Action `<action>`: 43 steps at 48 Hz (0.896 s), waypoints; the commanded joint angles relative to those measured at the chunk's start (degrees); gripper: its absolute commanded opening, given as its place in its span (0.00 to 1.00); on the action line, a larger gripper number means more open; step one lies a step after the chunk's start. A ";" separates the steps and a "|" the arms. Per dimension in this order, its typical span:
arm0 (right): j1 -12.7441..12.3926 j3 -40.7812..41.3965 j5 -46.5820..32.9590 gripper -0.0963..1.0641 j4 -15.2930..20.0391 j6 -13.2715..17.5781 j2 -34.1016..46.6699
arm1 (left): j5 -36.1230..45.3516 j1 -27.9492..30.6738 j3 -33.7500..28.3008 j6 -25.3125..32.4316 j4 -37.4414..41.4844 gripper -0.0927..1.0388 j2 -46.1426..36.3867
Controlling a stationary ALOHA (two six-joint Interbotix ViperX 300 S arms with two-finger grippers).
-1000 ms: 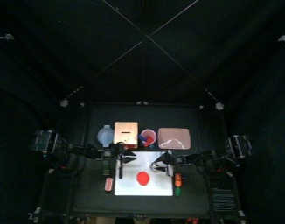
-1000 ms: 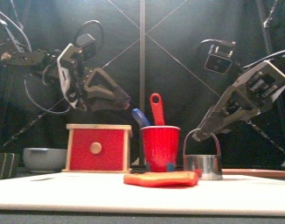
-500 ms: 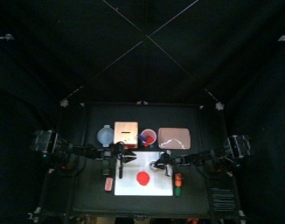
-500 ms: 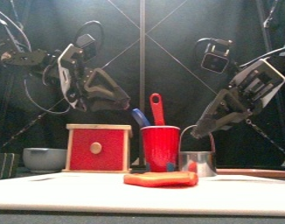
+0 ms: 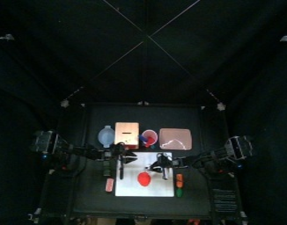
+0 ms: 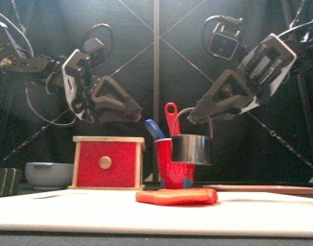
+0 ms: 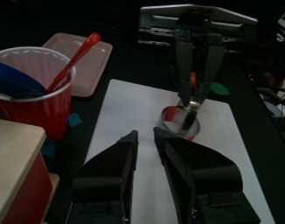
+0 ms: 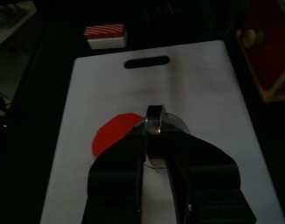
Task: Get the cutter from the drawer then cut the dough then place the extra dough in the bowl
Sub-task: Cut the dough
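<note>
Dangling the cutter (image 6: 189, 149) clear above the board (image 8: 204, 87), right pincer (image 8: 155, 131) clamped; left pincer (image 7: 146, 136) parted.

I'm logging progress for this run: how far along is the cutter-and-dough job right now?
Done: the cutter is up off the board; the wooden box's red drawer front looks closed. In hand: the right gripper is shut on its wire handle, holding it in the air above the white board. Left: the dough shows no cut, and the bowl shows no dough; the left gripper hovers open.
</note>
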 commanded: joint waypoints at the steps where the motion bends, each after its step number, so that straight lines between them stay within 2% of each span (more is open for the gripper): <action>1: 1.58 -1.67 -0.26 0.55 1.49 0.00 -0.53 | -0.53 0.00 -0.62 0.09 0.00 0.67 -0.44; 13: 3.87 -4.04 -0.18 0.55 3.87 0.00 2.55 | -0.53 0.00 -0.62 0.09 0.00 0.67 -0.53; 43: 4.13 -7.91 3.08 0.55 6.06 0.00 7.82 | -0.53 0.00 -0.35 0.09 0.09 0.67 -0.53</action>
